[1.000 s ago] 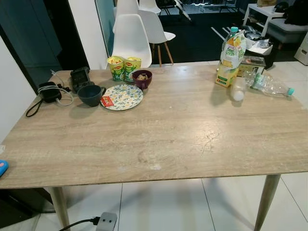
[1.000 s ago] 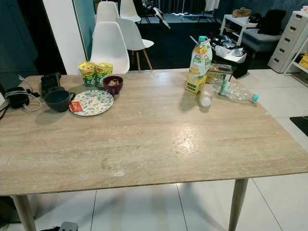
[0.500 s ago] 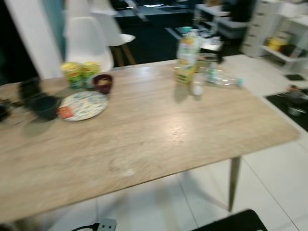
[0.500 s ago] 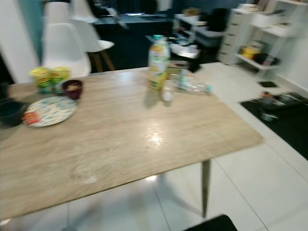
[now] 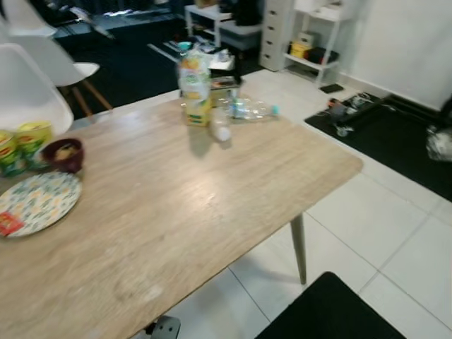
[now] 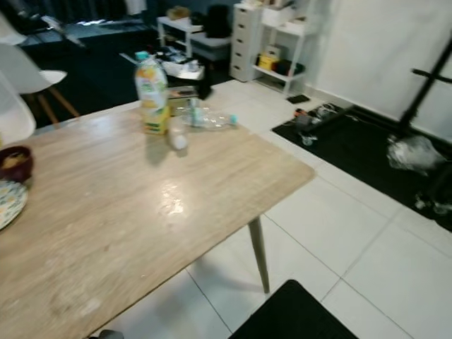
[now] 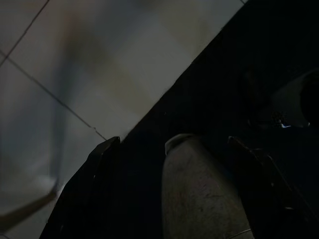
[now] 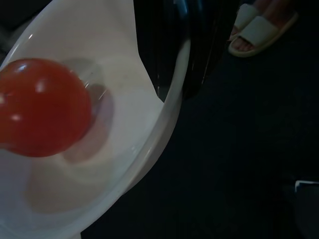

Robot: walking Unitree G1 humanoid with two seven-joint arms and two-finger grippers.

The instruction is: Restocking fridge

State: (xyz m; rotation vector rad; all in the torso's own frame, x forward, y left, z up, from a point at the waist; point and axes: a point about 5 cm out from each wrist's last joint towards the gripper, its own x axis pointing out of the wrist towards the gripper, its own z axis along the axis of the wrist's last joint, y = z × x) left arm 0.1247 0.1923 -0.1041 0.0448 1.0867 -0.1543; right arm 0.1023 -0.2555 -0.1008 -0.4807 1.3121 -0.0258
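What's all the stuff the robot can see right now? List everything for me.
Table: 1, light wood, in front of the robot.
Juice bottle: 1, yellow-orange label, upright near the table's far edge.
Clear water bottle: 1, teal cap, lying on its side beside the juice.
Small white item: 1, just in front of the juice; too blurred to identify.
Floral plate: 1, on the table's left.
Red packet: 1, on the plate's edge.
Dark red bowl: 1, behind the plate.
Green-yellow cups: 2, beside the bowl.
White chairs: at least 2, behind the table.
White drawers: 1, far wall.
White bowl: 1, in the right wrist view.
Red ball-like thing: 1, inside that bowl.
Sandalled feet: 2, a person's, on the dark floor.
Left gripper: above the floor.
Right gripper: black fingers on the white bowl's rim.
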